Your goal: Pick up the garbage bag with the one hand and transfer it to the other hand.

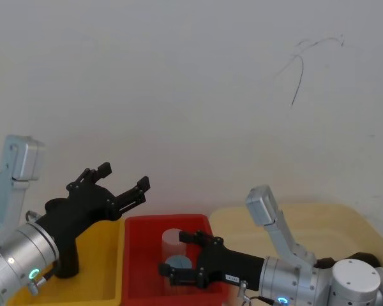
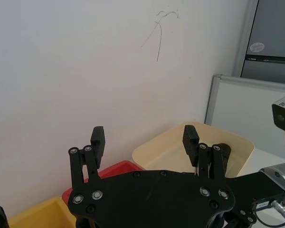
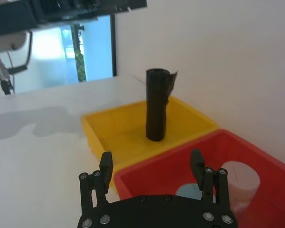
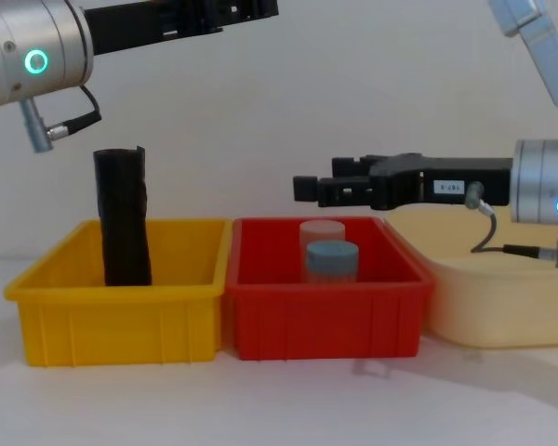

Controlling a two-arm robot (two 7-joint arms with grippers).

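The garbage bag [image 4: 123,218] is a black glossy roll standing upright in the yellow bin [image 4: 121,321]; it also shows in the right wrist view as the garbage bag [image 3: 156,104]. My left gripper [image 1: 123,177] hangs open well above the yellow bin and the roll, apart from both, with nothing between its fingers [image 2: 98,137]. My right gripper [image 4: 307,189], with a white label on its body, reaches level over the red bin [image 4: 325,321]. It is open and holds nothing. Its fingertips [image 3: 106,164] point toward the roll from a distance.
The red bin holds a translucent cylinder [image 4: 322,232] and a blue-grey cylinder [image 4: 331,260]. A cream tub [image 4: 502,316] stands to its right, with a dark object [image 2: 224,151] inside. A white wall stands close behind the bins. White tabletop lies in front.
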